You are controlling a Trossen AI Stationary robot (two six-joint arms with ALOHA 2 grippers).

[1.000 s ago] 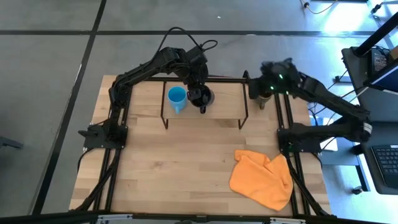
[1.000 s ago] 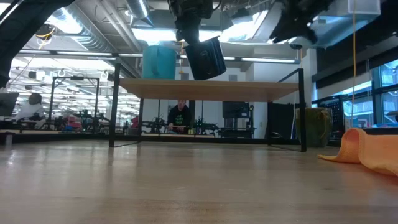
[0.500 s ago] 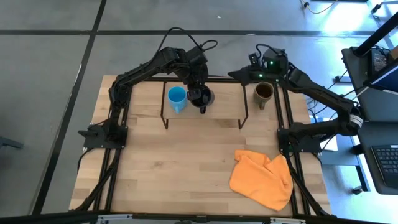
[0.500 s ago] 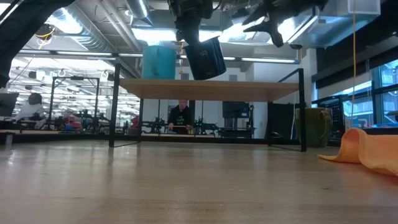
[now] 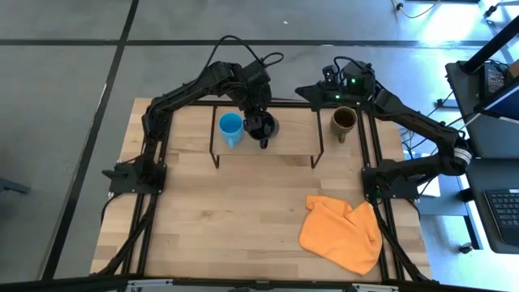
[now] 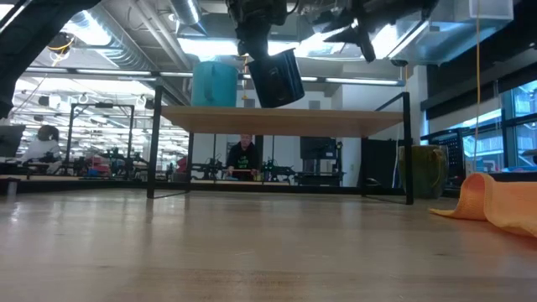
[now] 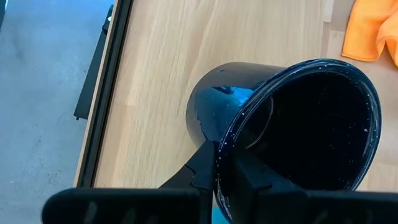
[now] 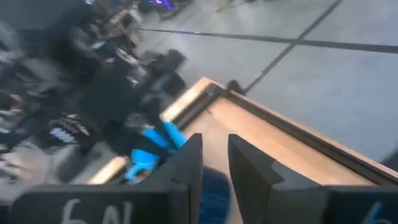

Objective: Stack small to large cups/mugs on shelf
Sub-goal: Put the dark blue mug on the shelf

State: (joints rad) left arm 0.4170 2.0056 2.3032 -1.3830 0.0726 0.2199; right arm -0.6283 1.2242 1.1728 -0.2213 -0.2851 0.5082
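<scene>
The black mug [image 5: 262, 126] [image 6: 277, 77] hangs tilted in my left gripper [image 7: 222, 177] just over the shelf [image 6: 336, 120]. Right beside it on its left, the light blue mug [image 5: 230, 128] [image 6: 215, 84] stands upright on the shelf board. On the tabletop to the right of the shelf stands the olive-brown mug [image 5: 343, 120] [image 6: 422, 170], with nothing touching it. My right gripper [image 5: 308, 92] [image 8: 215, 163] hovers high over the shelf's far right corner, pointing toward the table's left. A narrow gap shows between its fingers and it holds nothing. My left gripper pinches the black mug's rim [image 7: 219, 149], one finger inside the mouth and one outside on the wall. The fingers come from above. The mug is tilted, its mouth turned up and toward the table's left. Whether its lowest edge [image 6: 267, 104] touches the shelf board I cannot tell.
An orange cloth [image 5: 340, 234] [image 6: 495, 205] lies crumpled on the table's near right part. The shelf's black legs [image 6: 153, 143] stand toward the table's far side, with bare wood in front of them and on the left.
My right gripper has left the olive-brown mug, risen, and swung toward the table's far left. It now points left above the shelf's far right corner. The olive-brown mug stays on the table. The left gripper and black mug have kept still.
</scene>
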